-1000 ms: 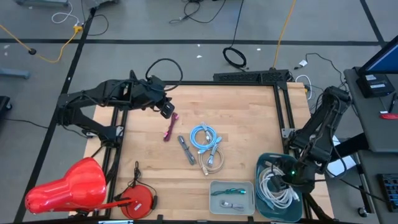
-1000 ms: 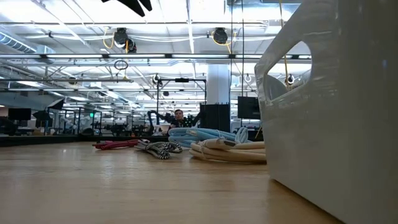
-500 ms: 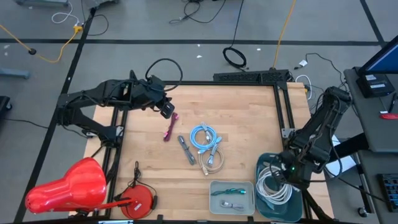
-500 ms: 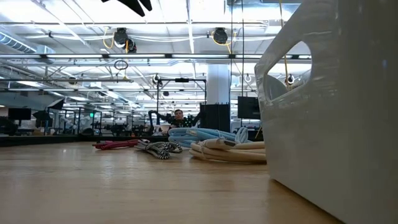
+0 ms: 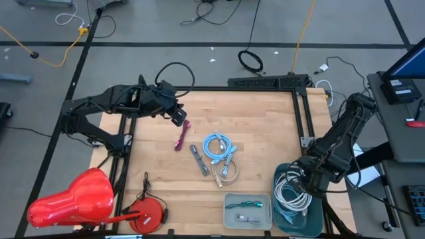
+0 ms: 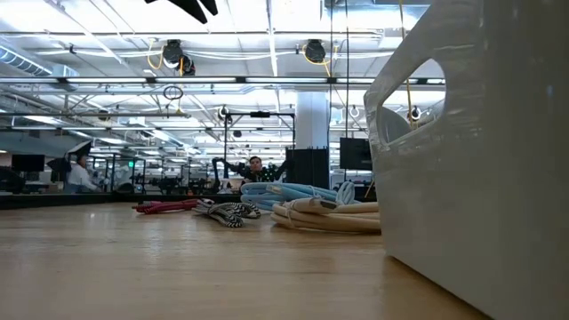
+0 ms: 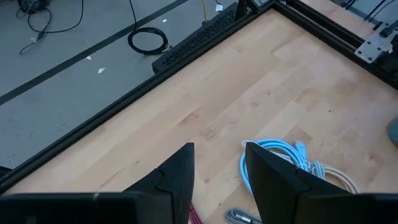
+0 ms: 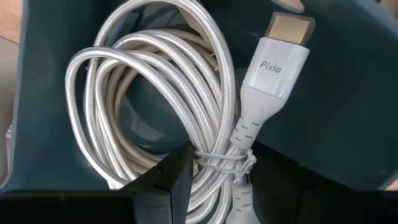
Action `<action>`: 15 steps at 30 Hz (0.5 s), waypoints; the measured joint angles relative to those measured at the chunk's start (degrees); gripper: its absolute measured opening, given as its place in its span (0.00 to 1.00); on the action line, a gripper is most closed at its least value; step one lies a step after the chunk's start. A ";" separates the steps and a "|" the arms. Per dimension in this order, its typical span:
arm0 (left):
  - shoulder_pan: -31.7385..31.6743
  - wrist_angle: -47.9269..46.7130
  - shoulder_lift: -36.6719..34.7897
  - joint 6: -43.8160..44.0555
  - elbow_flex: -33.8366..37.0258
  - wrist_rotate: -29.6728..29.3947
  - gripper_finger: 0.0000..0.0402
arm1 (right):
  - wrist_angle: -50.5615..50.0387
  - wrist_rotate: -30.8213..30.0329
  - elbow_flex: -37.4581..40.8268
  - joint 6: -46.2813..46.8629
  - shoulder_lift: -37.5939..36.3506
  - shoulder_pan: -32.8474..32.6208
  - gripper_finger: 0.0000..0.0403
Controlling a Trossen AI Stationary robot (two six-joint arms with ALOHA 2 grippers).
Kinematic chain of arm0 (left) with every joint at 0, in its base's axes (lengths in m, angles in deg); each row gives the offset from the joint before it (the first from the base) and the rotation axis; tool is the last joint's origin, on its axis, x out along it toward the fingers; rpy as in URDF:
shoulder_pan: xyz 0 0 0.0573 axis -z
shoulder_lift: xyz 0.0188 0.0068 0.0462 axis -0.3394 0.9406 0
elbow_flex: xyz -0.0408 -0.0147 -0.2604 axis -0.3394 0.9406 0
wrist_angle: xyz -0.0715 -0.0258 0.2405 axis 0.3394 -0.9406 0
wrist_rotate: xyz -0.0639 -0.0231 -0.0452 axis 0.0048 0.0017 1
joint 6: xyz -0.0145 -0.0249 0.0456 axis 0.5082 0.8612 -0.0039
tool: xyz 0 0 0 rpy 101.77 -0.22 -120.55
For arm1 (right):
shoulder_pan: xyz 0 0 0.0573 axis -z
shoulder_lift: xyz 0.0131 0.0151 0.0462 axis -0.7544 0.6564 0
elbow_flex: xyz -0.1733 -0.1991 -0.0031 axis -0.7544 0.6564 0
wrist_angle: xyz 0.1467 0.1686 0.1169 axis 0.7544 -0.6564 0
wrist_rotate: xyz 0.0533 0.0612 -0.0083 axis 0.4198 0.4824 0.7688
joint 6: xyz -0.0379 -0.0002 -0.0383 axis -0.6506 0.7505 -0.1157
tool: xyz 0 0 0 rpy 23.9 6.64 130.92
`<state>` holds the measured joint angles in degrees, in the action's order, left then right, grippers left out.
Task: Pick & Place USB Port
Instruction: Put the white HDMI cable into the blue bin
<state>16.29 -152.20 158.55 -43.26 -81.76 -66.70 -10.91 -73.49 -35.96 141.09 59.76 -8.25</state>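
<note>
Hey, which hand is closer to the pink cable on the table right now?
The left hand. It hovers just beside the pink cable, at its far end. The right hand is across the table, over the teal bin.

White coiled cable (image 8: 168,118), gold-tipped plug, lying in teal bin (image 8: 348,112).

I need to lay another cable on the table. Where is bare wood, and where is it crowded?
Bare wood: the far right corner beyond the blue cable, and the near left stretch beside the grey tray. Crowded: the middle, where the pink cable, striped cable and beige cable lie together.
</note>
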 joint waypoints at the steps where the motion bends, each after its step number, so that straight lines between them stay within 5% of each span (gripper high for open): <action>1: 0.00 0.00 0.00 0.00 0.00 0.00 0.36 | -0.07 0.00 0.00 -0.42 0.00 0.35 0.36; 15: -1.05 0.09 0.00 -1.36 0.00 -0.02 0.36 | -0.45 1.89 0.00 -6.36 -0.16 6.43 0.53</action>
<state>15.24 -152.11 158.55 -44.61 -81.76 -66.73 -11.36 -71.60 -35.96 134.73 59.60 -1.82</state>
